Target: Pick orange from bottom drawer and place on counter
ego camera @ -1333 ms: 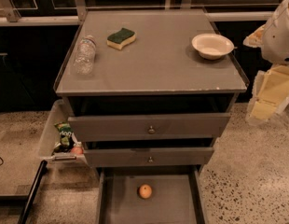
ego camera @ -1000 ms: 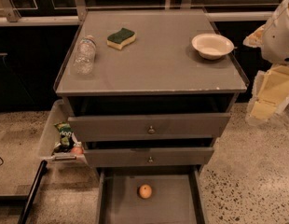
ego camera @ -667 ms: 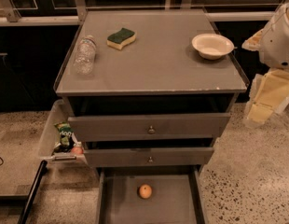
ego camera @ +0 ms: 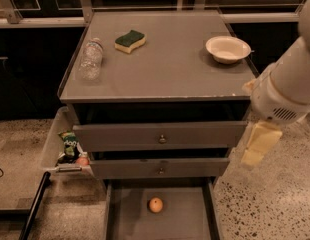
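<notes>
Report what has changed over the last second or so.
The gripper has come down and in toward the cabinet's right front corner. Nothing was grasped. The orange lies as before in the open bottom drawer, and the bottle, sponge and bowl on the counter are unmoved.

The claw (ego camera: 260,143) hangs at the right of the frame, just beside the bench's (ego camera: 165,79) front corner, as a pale, blurred shape. Its arm (ego camera: 290,84) runs off the right edge. The bottom drawer (ego camera: 187,216) is cut by the lower edge. The packets (ego camera: 70,144) in the side bin (ego camera: 50,146) at lower left are too small to read.
</notes>
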Robot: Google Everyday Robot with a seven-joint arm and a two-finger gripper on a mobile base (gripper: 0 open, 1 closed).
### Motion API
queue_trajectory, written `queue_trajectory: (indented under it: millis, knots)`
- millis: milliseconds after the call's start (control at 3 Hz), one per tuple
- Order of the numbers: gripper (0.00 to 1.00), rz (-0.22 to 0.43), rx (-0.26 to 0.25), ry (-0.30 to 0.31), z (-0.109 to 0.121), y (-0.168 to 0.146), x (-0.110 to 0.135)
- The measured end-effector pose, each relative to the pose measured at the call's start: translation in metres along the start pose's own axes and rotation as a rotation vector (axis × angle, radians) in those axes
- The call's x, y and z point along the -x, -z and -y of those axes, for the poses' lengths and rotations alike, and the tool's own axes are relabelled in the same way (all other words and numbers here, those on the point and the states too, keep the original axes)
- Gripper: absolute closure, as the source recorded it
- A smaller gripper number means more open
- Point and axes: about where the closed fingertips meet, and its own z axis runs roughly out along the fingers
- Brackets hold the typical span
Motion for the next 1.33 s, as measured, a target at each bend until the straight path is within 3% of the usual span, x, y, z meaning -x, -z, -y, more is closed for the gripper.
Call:
queue_trajectory:
  millis: [667, 1000, 1333]
  knots:
    - [0.00, -0.013, 0.108, 0.016, -0.036, -0.138, -0.029]
    - [0.00, -0.013, 0.108, 0.016, -0.036, -0.138, -0.029]
    - [0.00, 0.003, 0.169, -0.002, -0.045, -0.166, -0.030]
